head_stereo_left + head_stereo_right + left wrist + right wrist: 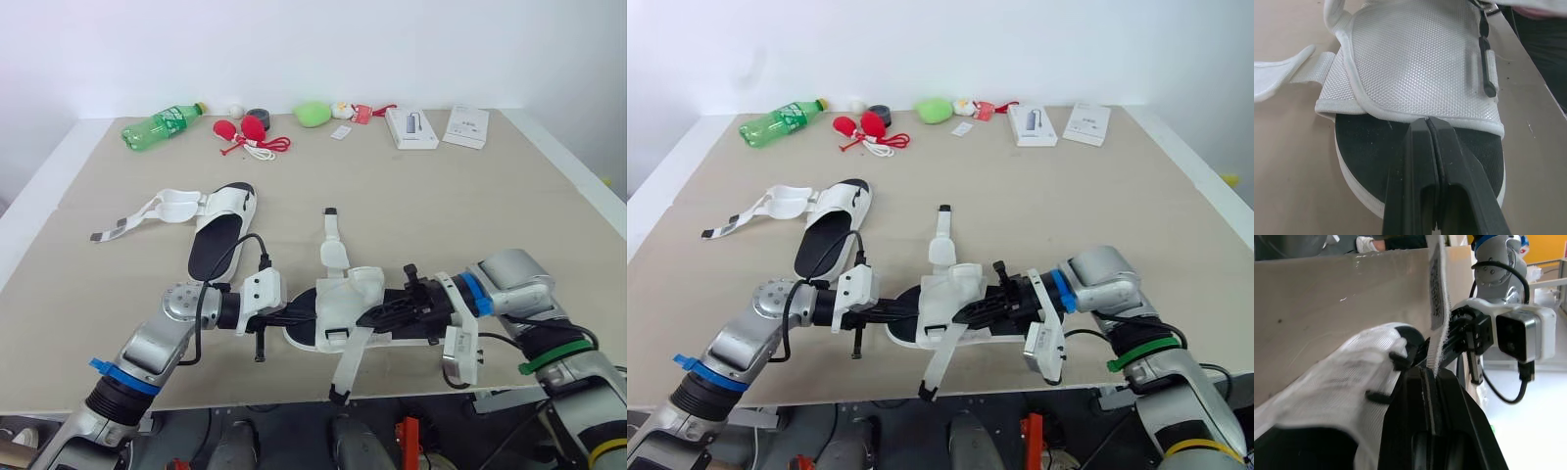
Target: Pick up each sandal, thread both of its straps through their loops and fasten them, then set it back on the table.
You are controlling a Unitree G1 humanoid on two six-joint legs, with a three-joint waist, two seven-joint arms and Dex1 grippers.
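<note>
Toward the left of the tan surface (441, 215), one white mesh sandal with a black footbed (220, 230) lies with its straps splayed open. Near the front edge, the left gripper (294, 315) has its black fingers pressed together, tips against the rim of the upper on a second white mesh sandal (343, 294). This sandal lies flat between both grippers. On its right, the right gripper (367, 317) is clamped on a white strap (1436, 308) that hangs over the edge of the surface.
</note>
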